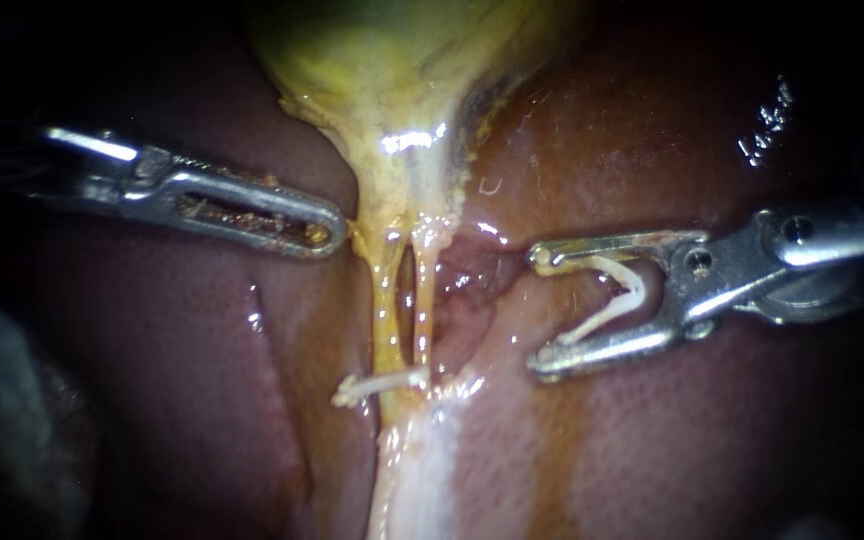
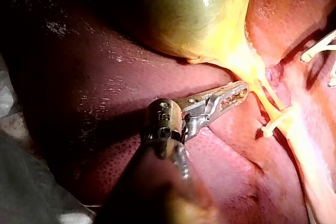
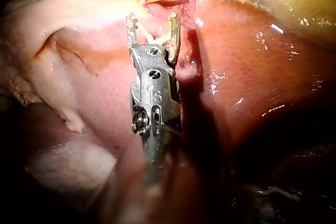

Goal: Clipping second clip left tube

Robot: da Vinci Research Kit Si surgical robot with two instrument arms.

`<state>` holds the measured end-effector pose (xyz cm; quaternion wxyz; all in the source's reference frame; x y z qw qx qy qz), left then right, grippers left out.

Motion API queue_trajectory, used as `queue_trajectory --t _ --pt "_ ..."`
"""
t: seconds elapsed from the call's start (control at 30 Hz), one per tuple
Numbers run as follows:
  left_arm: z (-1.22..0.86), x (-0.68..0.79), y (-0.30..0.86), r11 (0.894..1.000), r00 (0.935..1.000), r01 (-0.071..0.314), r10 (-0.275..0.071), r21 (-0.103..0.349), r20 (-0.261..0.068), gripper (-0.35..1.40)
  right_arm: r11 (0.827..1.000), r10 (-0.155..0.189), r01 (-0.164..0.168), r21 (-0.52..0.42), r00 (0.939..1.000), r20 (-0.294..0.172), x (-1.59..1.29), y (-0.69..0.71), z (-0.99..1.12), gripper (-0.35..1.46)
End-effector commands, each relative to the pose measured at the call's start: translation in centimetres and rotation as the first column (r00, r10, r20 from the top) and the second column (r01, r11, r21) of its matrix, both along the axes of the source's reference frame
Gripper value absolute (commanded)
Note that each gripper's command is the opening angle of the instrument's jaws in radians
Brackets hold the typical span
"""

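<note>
Two thin yellow tubes run from the gallbladder (image 1: 392, 70) neck toward the near side. The left tube (image 1: 385, 305) carries a white placed clip (image 1: 380, 384) across its near end; whether that also catches the right tube (image 1: 422, 305) is unclear. The left instrument (image 1: 330, 233) has its jaws pressed together, tip meeting yellow tissue left of the tubes' far end; the contact is hard to resolve. The right instrument (image 1: 537, 310) has its jaws spread, each against a leg of the open loaded clip (image 1: 617, 295), right of the tubes and apart from them. Both shafts are cut off by dark edges. The liver (image 1: 152, 420) lies beneath.
</note>
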<state>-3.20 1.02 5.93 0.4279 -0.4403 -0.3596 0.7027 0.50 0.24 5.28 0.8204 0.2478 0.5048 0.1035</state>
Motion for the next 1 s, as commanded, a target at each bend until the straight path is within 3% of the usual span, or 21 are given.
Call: queue_trajectory --t 0.03,0.3,0.4,0.63,0.9,1.0 --pt "-0.03 0.02 0.01 1.0 1.0 -0.002 0.002 0.002 0.002 -0.35 1.0 0.0 0.0 0.0 1.0 0.0 0.0 0.0 0.0 0.5" --pt "-0.38 0.4 0.16 1.0 0.9999 0.01 -0.01 0.011 -0.002 -0.35 1.0 -0.003 0.003 0.001 1.0 -0.002 0.0 -0.01 -0.01 0.5" --pt "-0.54 0.47 0.21 1.0 0.9999 0.013 -0.013 0.018 -0.002 -0.35 1.0 -0.009 0.009 0.004 1.0 -0.001 0.03 -0.02 -0.02 0.5" --pt "-0.64 0.43 0.2 1.0 0.9998 0.019 -0.019 0.02 -0.005 -0.35 0.999 -0.027 0.027 0.037 0.9996 -0.01 0.3 -0.08 -0.09 0.5" --pt "-0.61 0.41 0.2 1.0 0.9998 0.02 -0.02 0.019 -0.006 -0.35 0.981 0.051 -0.052 0.187 0.9986 0.009 0.87 -0.22 -0.08 0.49" --pt "-0.61 0.39 0.2 1.0 0.9998 0.021 -0.02 0.018 -0.007 -0.35 0.974 0.054 -0.056 0.219 0.9984 0.015 1.01 -0.28 0.0 0.49"
